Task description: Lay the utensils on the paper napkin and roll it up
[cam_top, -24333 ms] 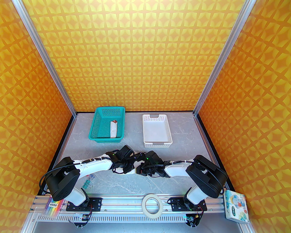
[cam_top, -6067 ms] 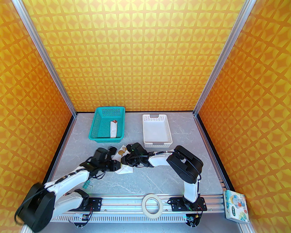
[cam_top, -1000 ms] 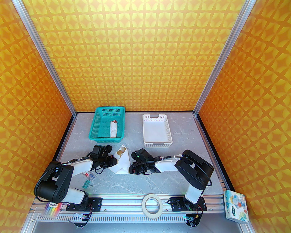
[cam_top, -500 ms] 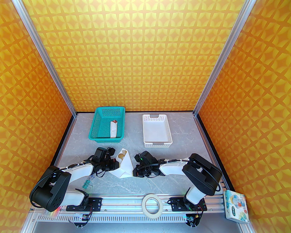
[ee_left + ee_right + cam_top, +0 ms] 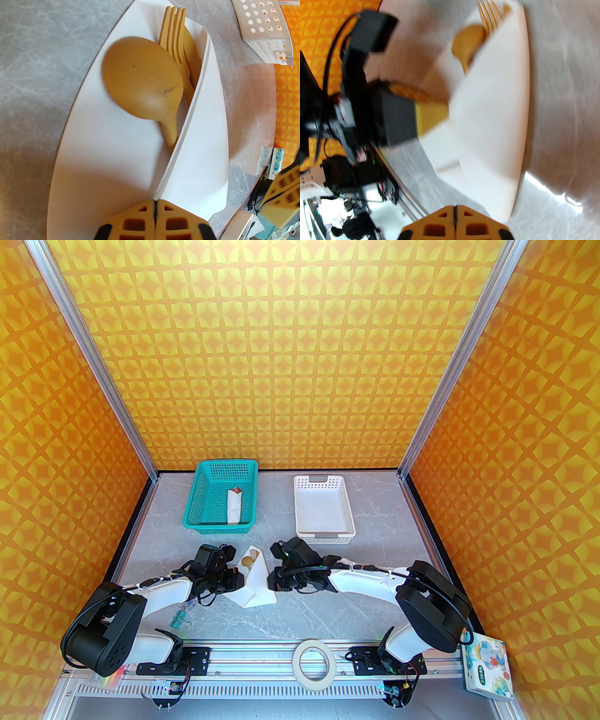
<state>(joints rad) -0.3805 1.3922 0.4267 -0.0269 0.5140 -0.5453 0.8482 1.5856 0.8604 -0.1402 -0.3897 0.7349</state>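
Note:
The white paper napkin [image 5: 257, 587] lies on the grey table between my two grippers, its right flap folded over the utensils. A tan spoon [image 5: 143, 77] and fork [image 5: 175, 28] poke out at its far end [image 5: 248, 558]. My left gripper [image 5: 238, 580] sits at the napkin's left side, its jaws shut [image 5: 154, 204] on the near end of the flap's edge. At the napkin's right edge is my right gripper [image 5: 273, 584]. In the blurred right wrist view it [image 5: 454, 209] looks shut, beside the napkin [image 5: 494, 117], with nothing seen between the fingers.
A teal basket [image 5: 190, 516] at the back left holds a white roll [image 5: 234, 507]. A white basket [image 5: 323, 537] stands just behind my right wrist. Binder clips [image 5: 180, 617] lie near the left arm. A tape roll [image 5: 315, 662] and a tissue pack [image 5: 487, 669] sit at the front rail.
The right gripper lifted the napkin's right flap and laid it over the utensils, and its wrist swung toward the white basket. The left arm drew back to the napkin's left side and then held still.

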